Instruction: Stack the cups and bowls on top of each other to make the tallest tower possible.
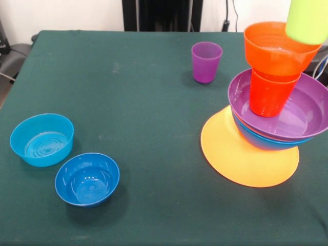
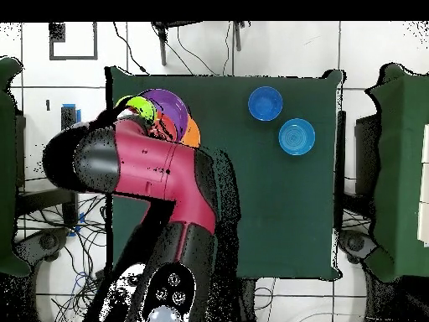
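Nearest the camera in the front view, a small dark blue bowl [image 1: 87, 179] is seen at lower left on the bench [image 1: 154, 102], with the straight-sided light blue bowl [image 1: 42, 139] just beside it, further left. A purple cup [image 1: 206, 62] stands alone at upper centre.

The tower [image 1: 271, 102] occupies the right of the front view. Its base, the orange-yellow bowl [image 1: 241, 159], lies inverted; above it a blue bowl [image 1: 261, 142] and a purple bowl [image 1: 302, 115] are stacked upright, appearing shifted right of the base's centre. Inside the purple bowl an orange cup [image 1: 267, 95] stands, and a small orange bowl [image 1: 277, 48] rests on it.

A lime green cup [image 1: 307, 20] is held at the upper right corner, touching or just above the orange bowl's rim; contact cannot be confirmed.

Risks are judged as follows: the stack sits off-centre and the wide orange bowl rests on the narrow cup, so a sideways nudge or off-centre release of the green cup could topple the upper pieces.

In the overhead view the arm [image 2: 142, 168] is seen reaching from lower left up to the tower at upper left, its wrist covering the stack. The tool itself is clamped on the green cup.
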